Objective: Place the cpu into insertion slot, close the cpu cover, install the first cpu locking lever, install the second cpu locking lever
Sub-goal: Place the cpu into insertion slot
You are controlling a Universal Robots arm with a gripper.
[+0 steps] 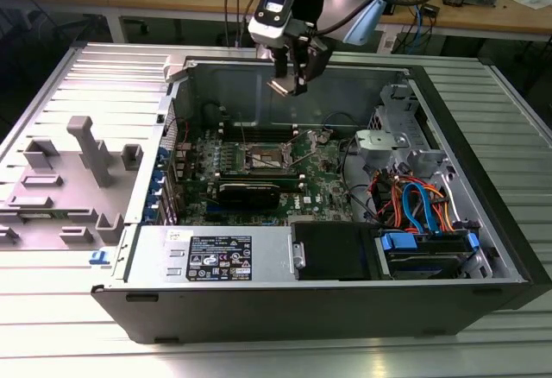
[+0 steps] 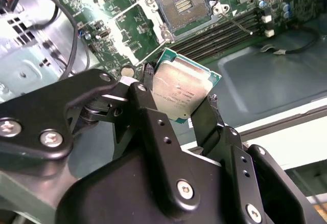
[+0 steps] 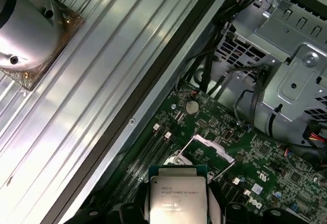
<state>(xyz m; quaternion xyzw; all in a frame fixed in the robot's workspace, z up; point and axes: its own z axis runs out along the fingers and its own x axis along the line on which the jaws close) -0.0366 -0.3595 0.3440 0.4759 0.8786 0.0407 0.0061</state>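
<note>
My pincer (image 2: 180,87) grips the cpu (image 3: 176,196) by two opposite edges. I judge it light, stiff but fragile. The insertion slot (image 2: 183,6) lies well below the pincer.

Print on cpu (image 3: 176,198), PSU label (image 1: 220,257), unreadable
</note>
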